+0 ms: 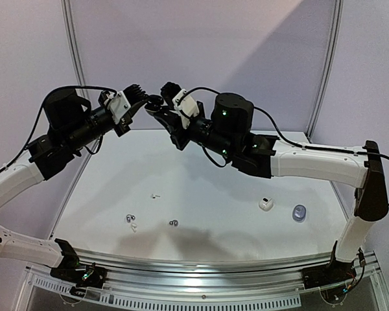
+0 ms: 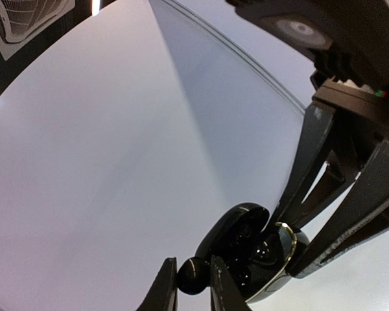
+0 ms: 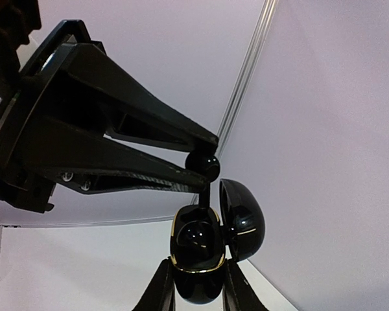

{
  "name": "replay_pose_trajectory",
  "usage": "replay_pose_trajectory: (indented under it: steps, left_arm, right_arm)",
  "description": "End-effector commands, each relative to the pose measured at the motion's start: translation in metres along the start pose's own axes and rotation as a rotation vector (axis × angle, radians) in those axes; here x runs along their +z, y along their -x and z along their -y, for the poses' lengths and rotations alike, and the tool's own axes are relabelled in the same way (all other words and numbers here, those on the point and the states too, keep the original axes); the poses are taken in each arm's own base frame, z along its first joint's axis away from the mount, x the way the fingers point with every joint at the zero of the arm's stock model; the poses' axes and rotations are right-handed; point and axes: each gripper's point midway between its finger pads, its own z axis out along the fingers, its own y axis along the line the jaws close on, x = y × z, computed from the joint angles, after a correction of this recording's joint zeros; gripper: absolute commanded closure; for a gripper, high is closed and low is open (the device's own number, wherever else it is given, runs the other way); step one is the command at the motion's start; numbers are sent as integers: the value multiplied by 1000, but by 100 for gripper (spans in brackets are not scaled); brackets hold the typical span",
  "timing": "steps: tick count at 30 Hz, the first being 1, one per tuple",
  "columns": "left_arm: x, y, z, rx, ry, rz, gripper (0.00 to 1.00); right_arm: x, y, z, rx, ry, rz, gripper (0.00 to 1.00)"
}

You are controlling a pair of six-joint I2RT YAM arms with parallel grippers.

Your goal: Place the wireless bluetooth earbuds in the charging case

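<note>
My right gripper (image 3: 199,291) is shut on an open black charging case (image 3: 198,249) with a gold rim, its lid (image 3: 243,217) swung to the right. It holds the case high above the table's far side. My left gripper (image 2: 193,284) is shut on a black earbud (image 2: 193,275). In the right wrist view the earbud (image 3: 203,165) is at the case's top edge, its stem pointing down into the opening. A glossy dark round shape lies inside the case. In the top view both grippers, left (image 1: 151,101) and right (image 1: 158,109), meet tip to tip.
On the table (image 1: 214,168) lie a white case (image 1: 266,204) and a blue-grey case (image 1: 299,212) at the right. Small earbuds lie at the left front: a white one (image 1: 155,194), a silvery pair (image 1: 129,218), another white one (image 1: 134,227) and a grey pair (image 1: 174,223).
</note>
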Motion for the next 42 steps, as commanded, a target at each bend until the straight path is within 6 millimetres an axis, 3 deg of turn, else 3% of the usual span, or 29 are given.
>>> replay_pose_trajectory:
  steps: [1,25,37,42]
  left_arm:
    - [4,-4,10,13,-10,-8,100]
    - [4,-7,33,43,-119,-4,100]
    - [7,-10,30,196,-85,-3,100]
    - [8,-10,20,222,-33,-9,100]
  right_arm:
    - [3,14,-1,3,-2,43,100]
    - [3,22,5,35,-30,74,100]
    - [5,26,3,90,-15,98,100]
    - [6,21,1,83,-12,83,100]
